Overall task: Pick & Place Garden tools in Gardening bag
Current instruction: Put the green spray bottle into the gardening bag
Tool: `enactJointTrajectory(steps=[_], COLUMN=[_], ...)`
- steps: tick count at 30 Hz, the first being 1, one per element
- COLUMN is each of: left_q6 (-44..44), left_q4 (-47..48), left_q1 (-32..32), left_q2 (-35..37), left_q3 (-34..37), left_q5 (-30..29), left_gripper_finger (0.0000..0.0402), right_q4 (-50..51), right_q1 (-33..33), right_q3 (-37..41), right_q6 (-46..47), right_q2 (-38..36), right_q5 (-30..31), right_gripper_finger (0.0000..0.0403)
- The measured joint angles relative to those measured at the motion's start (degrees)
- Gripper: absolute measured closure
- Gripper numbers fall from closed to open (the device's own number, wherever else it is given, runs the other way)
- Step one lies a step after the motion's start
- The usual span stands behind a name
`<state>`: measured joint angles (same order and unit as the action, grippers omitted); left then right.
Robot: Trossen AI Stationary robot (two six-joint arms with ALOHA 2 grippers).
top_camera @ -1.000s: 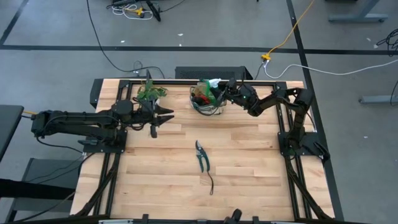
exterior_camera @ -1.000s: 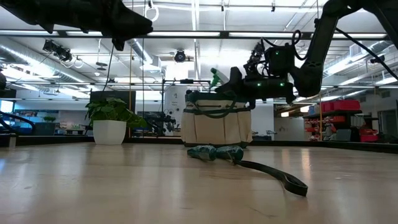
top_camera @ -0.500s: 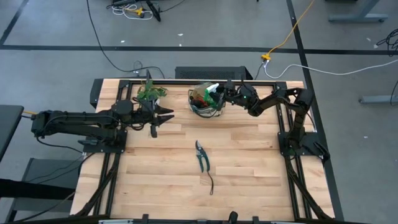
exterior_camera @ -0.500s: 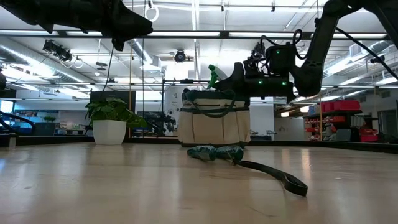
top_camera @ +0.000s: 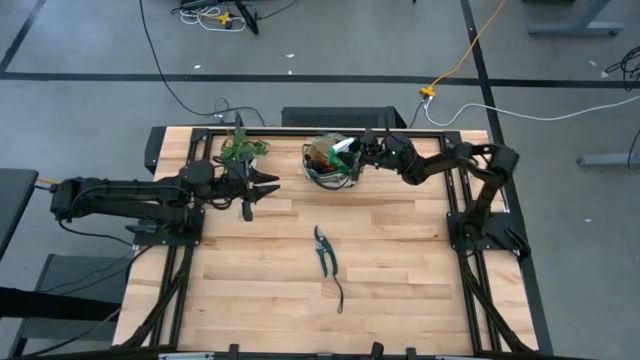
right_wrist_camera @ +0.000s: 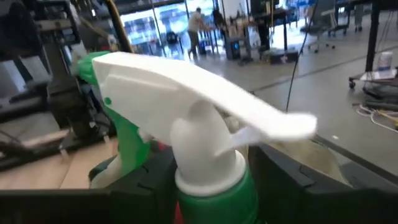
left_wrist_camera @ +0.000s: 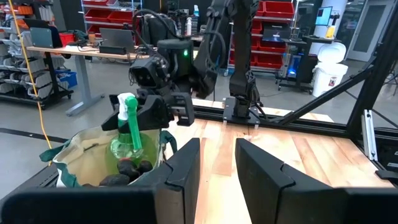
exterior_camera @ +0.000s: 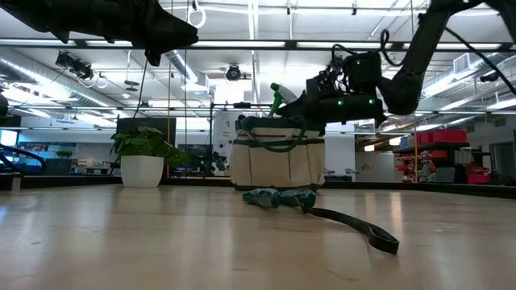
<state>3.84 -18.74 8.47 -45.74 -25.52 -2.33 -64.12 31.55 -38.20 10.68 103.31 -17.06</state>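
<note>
The beige gardening bag (top_camera: pixel 330 165) stands at the table's far middle; it also shows in the low view (exterior_camera: pixel 276 163). The green spray bottle (left_wrist_camera: pixel 129 134) stands upright in it, white trigger head (right_wrist_camera: pixel 186 81) above the rim, beside black gloves (left_wrist_camera: pixel 127 171). My right gripper (top_camera: pixel 358 150) is over the bag's right rim, shut on the bottle. The dark-handled pruning shears (top_camera: pixel 325 250) lie flat at mid-table. My left gripper (top_camera: pixel 268 188) hovers open and empty left of the bag. My right gripper pinches the spray bottle's green neck (right_wrist_camera: pixel 211 186) just under the white trigger head, one finger on each side. The fingers come from the table's right, slanting a little down, across the upright bottle. The bottle's lower part is inside the bag; what it rests on is hidden.
A leafy potted plant (top_camera: pixel 240 150) stands at the far left, close behind my left gripper. The shears' strap (exterior_camera: pixel 363 229) trails toward the near edge. Bare wood (top_camera: pixel 400 270) lies around the shears.
My right gripper has stayed about where it was with the spray bottle, over the bag's opening, and its wrist end has risen so the fingers slant down. The bag has slid slightly toward the left. The bottle stays upright.
</note>
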Motion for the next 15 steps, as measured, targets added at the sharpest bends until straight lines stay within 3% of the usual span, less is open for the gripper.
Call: enactJointTrajectory(steps=[7,15], left_q6=[0.02,0.02], left_q4=[0.00,-0.02], left_q1=[0.00,-0.02], left_q2=[0.00,0.00], left_q3=[0.00,0.00], left_q5=[0.00,0.00], left_gripper_finger=[0.0294,0.0294], right_q4=[22.83,36.32], right_q1=[0.00,-0.39], right_q3=[0.02,0.02], right_q6=[-5.97,-6.70], right_q2=[-13.30,-24.74], right_q5=[3.80,4.09], right_gripper_finger=[0.0217,0.0217])
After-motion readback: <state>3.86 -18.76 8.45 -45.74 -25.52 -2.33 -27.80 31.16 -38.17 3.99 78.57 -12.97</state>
